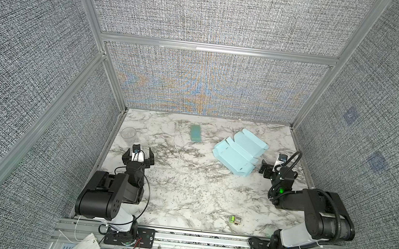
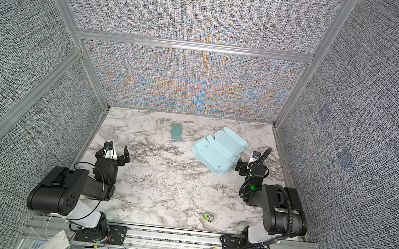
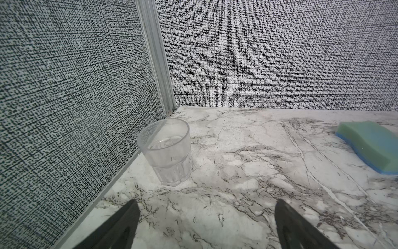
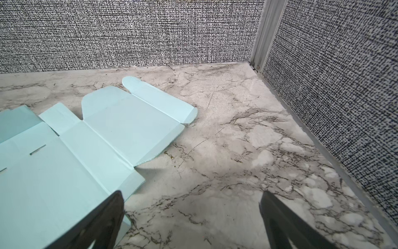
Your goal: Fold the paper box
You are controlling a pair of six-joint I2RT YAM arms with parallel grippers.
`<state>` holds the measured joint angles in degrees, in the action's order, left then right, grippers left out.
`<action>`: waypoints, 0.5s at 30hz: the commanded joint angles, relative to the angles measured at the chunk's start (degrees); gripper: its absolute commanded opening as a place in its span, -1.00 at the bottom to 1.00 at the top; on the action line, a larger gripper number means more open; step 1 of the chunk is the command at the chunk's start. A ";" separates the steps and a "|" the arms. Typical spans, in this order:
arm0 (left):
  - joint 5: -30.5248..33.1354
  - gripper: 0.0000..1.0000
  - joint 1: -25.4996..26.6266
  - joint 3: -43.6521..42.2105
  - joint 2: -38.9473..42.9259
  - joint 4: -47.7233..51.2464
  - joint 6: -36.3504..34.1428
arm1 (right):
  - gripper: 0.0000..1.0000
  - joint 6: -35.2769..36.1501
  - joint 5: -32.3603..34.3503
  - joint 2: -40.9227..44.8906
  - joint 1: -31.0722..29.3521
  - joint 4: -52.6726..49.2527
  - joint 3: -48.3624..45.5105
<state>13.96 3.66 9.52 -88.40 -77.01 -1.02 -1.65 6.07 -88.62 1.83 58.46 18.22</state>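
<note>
Over to the left gripper first: spread wide, gripping nothing, only bare marble table between the jaws. Ahead of those jaws and a touch toward the outer side, a clear plastic cup, upright, tucked close to the wall, apart from both fingers. Farther ahead, out past the inner side, a green-and-blue sponge, lying flat, well apart.

Now the right gripper: opened wide as well, pinching nothing, just marble in the gap. And there, the paper box: pale blue, unfolded, lying creased and nearly flat on the marble, rounded flaps and cut slots showing, ahead of the jaws and off to the inner side. Inner finger overlapping the sheet's near corner in the wrist view; touching or hovering, cannot tell. Confirmed in both top views: sheet just beside the right jaws, well apart from the left ones, far flaps lifted slightly off the table.

Well behind the right jaws in a top view, near the table's front edge, a small green-and-grey block, lying alone.
</note>
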 commanded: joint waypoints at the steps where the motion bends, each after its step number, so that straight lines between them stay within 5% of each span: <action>1: 0.19 0.99 -0.05 0.24 0.13 -0.86 0.40 | 0.99 -0.28 0.09 0.03 -0.07 0.17 0.32; 15: 0.28 0.99 0.00 -0.07 0.25 -1.32 0.31 | 0.99 -0.14 0.37 0.12 -0.20 0.50 0.14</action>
<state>13.96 3.66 9.52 -88.40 -77.01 -1.02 -1.65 6.11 -88.62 1.78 58.43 18.22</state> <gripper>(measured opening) 0.994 0.994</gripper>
